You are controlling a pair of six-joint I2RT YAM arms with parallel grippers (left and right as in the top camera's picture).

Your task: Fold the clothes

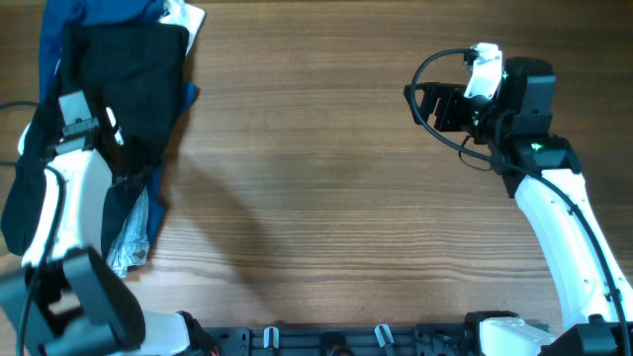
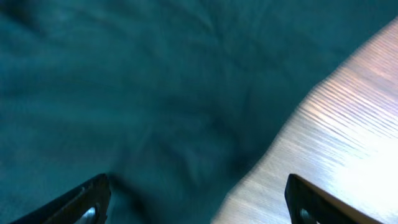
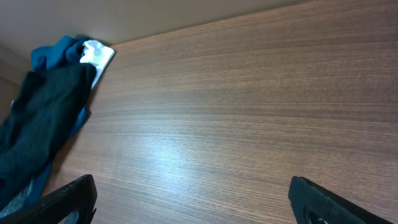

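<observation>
Hovering over black shorts [image 1: 129, 79] atop a blue garment [image 1: 89, 12], left gripper [image 2: 199, 196] gapes, seemingly empty; right gripper [image 3: 193, 199] gapes.

Brown wood-grain table [image 1: 326, 198], soft glare

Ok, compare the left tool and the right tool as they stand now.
The left tool hangs low over the black shorts in the pile at the left side of the table; the right tool hangs over bare wood at the right side. The left tool's view is mostly dark cloth, the right tool's mostly wood. Both stand open and hold nothing.
</observation>
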